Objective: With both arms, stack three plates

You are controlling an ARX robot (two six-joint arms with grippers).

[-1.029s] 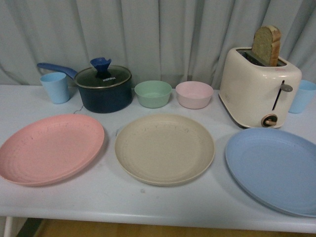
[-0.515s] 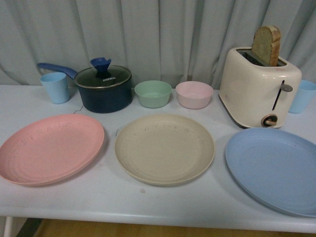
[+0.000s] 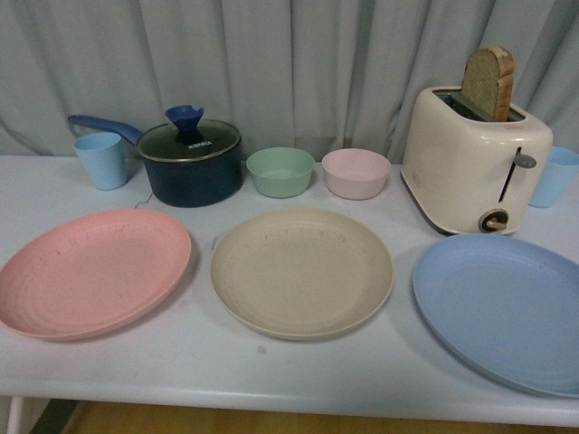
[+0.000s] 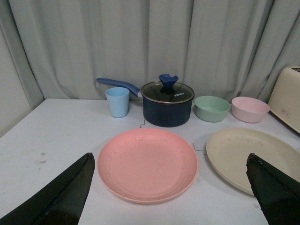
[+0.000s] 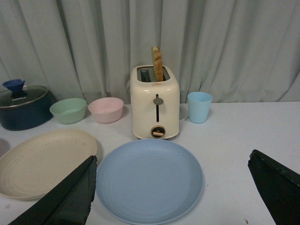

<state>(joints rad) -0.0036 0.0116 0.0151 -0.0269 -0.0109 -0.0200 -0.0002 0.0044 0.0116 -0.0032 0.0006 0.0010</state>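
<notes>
Three plates lie flat in a row on the white table, apart from each other: the pink plate [image 3: 93, 269] at left, the beige plate [image 3: 301, 269] in the middle, the light blue plate [image 3: 503, 307] at right. No arm shows in the front view. In the left wrist view my left gripper [image 4: 171, 187] is open and empty, above and in front of the pink plate [image 4: 147, 164], with the beige plate [image 4: 251, 154] beside it. In the right wrist view my right gripper [image 5: 173, 194] is open and empty, above the blue plate [image 5: 150, 180].
Along the back stand a light blue cup [image 3: 101, 159], a dark blue lidded saucepan [image 3: 190, 163], a green bowl [image 3: 280, 171], a pink bowl [image 3: 355, 173], a cream toaster [image 3: 474, 158] holding a bread slice, and another blue cup [image 3: 554, 175]. The table's front edge [image 3: 289, 407] is close to the plates.
</notes>
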